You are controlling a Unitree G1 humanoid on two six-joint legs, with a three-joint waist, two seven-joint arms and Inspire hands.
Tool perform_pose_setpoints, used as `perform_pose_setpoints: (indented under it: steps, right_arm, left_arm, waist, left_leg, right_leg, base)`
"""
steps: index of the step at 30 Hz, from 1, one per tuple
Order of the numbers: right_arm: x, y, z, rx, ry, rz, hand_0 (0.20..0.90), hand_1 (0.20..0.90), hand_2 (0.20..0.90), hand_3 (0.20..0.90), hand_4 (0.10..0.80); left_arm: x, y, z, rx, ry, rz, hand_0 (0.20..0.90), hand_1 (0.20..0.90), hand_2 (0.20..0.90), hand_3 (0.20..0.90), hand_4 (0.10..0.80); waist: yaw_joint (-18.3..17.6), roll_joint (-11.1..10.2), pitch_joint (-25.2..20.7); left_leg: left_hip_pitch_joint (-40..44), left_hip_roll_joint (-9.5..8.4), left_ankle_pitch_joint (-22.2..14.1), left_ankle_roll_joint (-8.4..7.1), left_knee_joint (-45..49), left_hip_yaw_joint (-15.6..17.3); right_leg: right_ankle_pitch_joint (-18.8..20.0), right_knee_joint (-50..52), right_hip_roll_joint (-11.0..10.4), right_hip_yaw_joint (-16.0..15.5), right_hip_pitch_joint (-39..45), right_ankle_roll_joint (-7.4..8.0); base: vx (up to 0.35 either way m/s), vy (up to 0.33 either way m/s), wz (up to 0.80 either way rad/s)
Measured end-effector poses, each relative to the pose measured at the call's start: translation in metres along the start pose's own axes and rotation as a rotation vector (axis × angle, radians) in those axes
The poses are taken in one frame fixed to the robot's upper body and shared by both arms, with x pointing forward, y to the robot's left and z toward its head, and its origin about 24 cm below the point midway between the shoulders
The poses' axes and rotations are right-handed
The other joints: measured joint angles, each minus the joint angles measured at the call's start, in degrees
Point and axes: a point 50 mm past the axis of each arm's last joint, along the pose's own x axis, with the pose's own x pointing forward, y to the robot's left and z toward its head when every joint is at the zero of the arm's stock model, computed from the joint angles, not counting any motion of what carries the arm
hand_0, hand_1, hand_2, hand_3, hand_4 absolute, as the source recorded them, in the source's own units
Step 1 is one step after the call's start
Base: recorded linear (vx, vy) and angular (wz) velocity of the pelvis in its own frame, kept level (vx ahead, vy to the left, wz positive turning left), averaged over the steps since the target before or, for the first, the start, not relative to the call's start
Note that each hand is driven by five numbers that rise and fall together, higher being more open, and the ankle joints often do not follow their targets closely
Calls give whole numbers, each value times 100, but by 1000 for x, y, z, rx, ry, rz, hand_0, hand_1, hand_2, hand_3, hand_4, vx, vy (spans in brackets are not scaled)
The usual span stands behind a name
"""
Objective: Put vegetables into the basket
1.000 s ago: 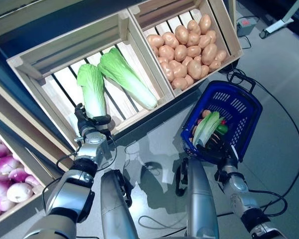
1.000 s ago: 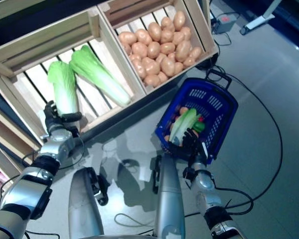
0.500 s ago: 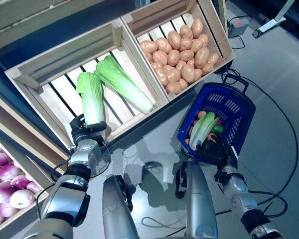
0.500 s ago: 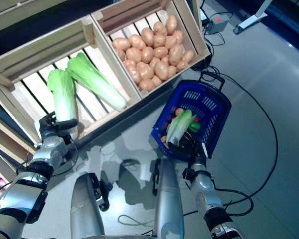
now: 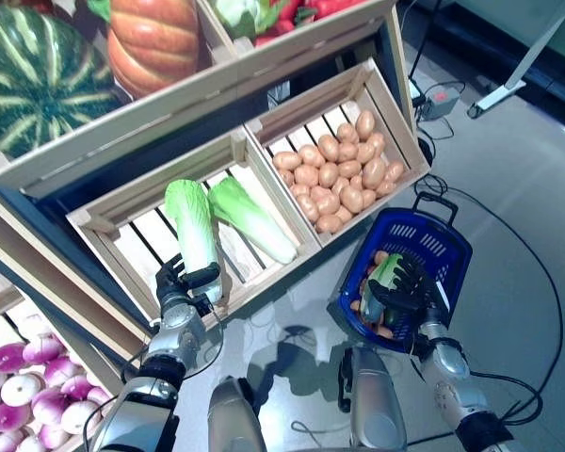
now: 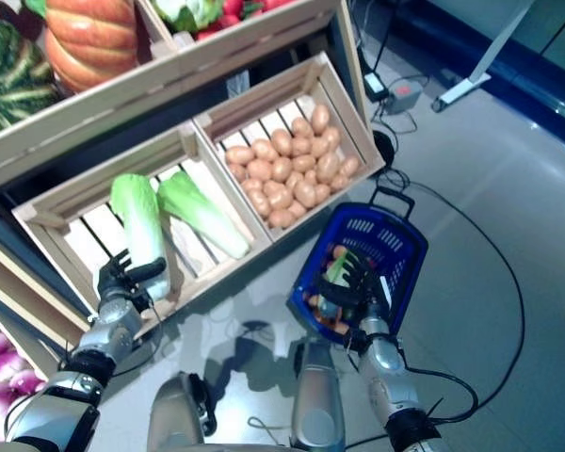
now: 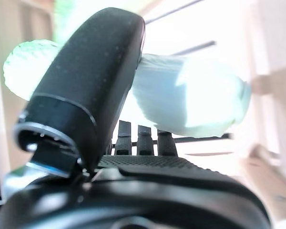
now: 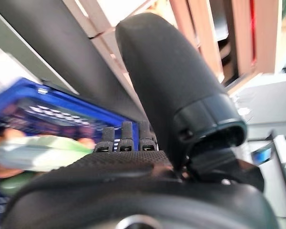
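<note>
Left eye view: the left hand (image 5: 182,284) reaches up from the lower left to the front edge of the wooden crate (image 5: 132,203), its thumb and fingers curled round the white stem end of a napa cabbage (image 5: 195,234); the left wrist view shows the pale stem clasped between them. A second cabbage (image 5: 252,218) lies beside it in the same crate, and potatoes (image 5: 344,178) fill the next crate. The right hand (image 5: 402,289) hangs over the near rim of the blue basket (image 5: 444,250) on the floor, fingers spread and relaxed, holding nothing, above the vegetables (image 5: 380,279) already in the basket. Against the frame of a second ago the camera has tipped upward, so a watermelon (image 5: 33,80) and pumpkin (image 5: 153,40) on the upper shelf now show; both hands have risen
</note>
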Motion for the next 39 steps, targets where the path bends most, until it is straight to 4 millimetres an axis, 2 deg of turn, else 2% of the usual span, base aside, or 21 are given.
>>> perform_pose_setpoints:
  steps: [5, 11, 14, 17, 21, 29, 35, 39]
  right_arm:
    - [-5, -9, 2, 30, -11, -38, 900, 900, 900, 900, 800]
    - [-8, -8, 9, 141, -43, -57, 900, 900, 900, 900, 800]
    - [-6, -2, 13, 259, -23, 64, 900, 900, 900, 900, 800]
    - [-8, 8, 10, 349, 22, 251, 900, 900, 900, 900, 800]
    - [-7, 21, 9, 369, 63, 395, 900, 900, 900, 900, 800]
    - [0, 27, 18, 399, 79, 457, 900, 900, 900, 900, 800]
    - [9, 43, 28, 417, 97, 524, 900, 900, 900, 900, 800]
    - [14, 52, 36, 488, 99, 555, 900, 900, 900, 900, 800]
  left_arm:
    - [-28, -5, -22, -2, -34, -47, 300, 300, 300, 300, 400]
    - [-44, 5, -26, 63, -107, -70, 300, 300, 300, 300, 400]
    - [-50, 5, -23, 84, -142, -93, 300, 300, 300, 300, 400]
    - [-52, -1, -20, 135, -178, -158, 300, 300, 300, 300, 400]
    - [-54, -5, -16, 245, -249, -267, 300, 300, 300, 300, 400]
    - [-59, -10, -15, 462, -349, -437, 300, 300, 300, 300, 400]
    - [-73, -27, -27, 554, -362, -581, 300, 300, 300, 300, 400]
    - [-80, -34, -32, 585, -391, -639, 300, 300, 300, 300, 400]
  waist:
    - [94, 161, -233]
    - [372, 281, -490]
    - [463, 256, -625]
    - [644, 189, -764]
    - [719, 59, -965]
    - [705, -134, -1258]
    - [695, -116, -1316]
    - [695, -116, -1317]
  left_leg:
    - [855, -127, 436, -50, -1192, 115]
    - [1868, -262, 1194, -91, -2860, 195]
    - [2080, -294, 1466, -72, -3383, 193]
    - [2217, -328, 1610, -31, -3661, 204]
    - [2316, -425, 1724, 64, -3916, 233]
    - [2615, -622, 1905, 164, -4411, 308]
    - [2659, -642, 1984, 157, -4541, 308]
    - [2679, -639, 1989, 149, -4541, 311]
  right_leg:
    - [317, -952, 118, -168, 745, 16]
    - [778, -2158, 362, -378, 1586, 45]
    - [1022, -2671, 459, -474, 1847, 98]
    - [1279, -3105, 524, -494, 2060, 149]
    - [1632, -3773, 550, -491, 2361, 243]
    - [2295, -5007, 591, -457, 2943, 349]
    - [2381, -5157, 624, -452, 3002, 353]
    - [2386, -5157, 629, -443, 3017, 348]
  base:
    - [70, -45, -1]
    - [74, -39, 4]
    - [41, -50, 12]
    - [10, -12, 1]
    - [26, -19, 6]
    - [8, -5, -2]
    - [0, 0, 0]
    - [0, 0, 0]
